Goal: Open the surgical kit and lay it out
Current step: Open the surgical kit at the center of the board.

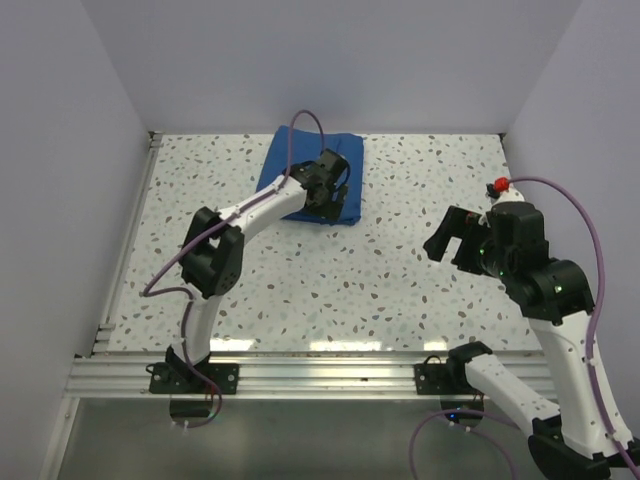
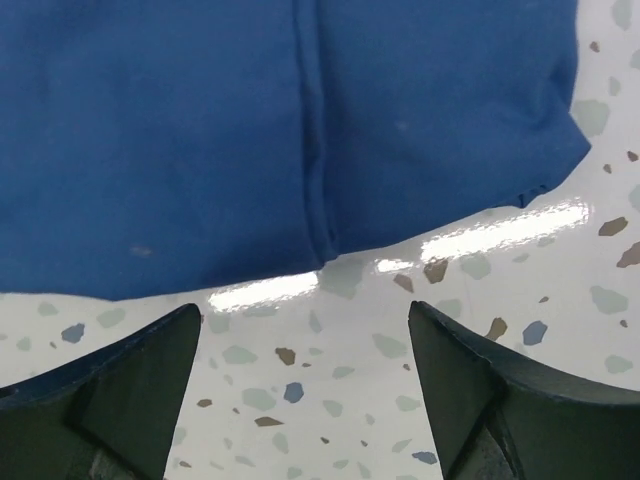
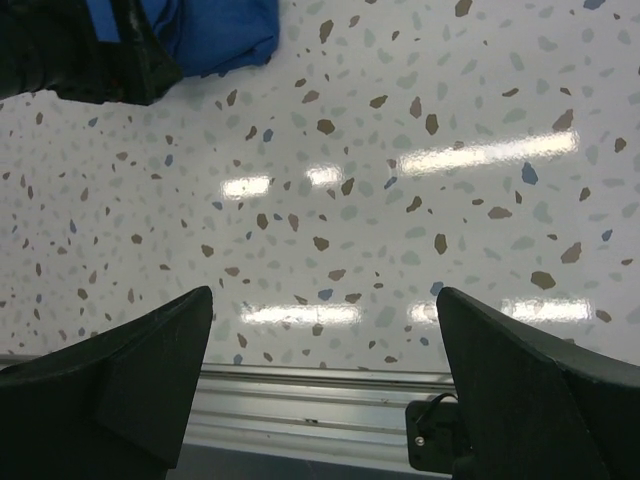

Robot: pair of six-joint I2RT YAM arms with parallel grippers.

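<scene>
Folded blue wrap [image 1: 272,170] lies far centre-left on table [image 1: 400,290], unopened. Left gripper [image 2: 305,320] jaws apart, empty, just short of its near edge; right gripper [image 3: 325,300] apart, empty, well away. Risk: you pinch every layer, dragging the wrap instead of unfolding it

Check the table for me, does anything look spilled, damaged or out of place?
Nothing stands out. The blue cloth wrap lies folded shut near the far edge of the table, turned slightly off square, with no tear or spill showing. The left hand is open by the wrap's edge; the right hand is open over bare table.
</scene>
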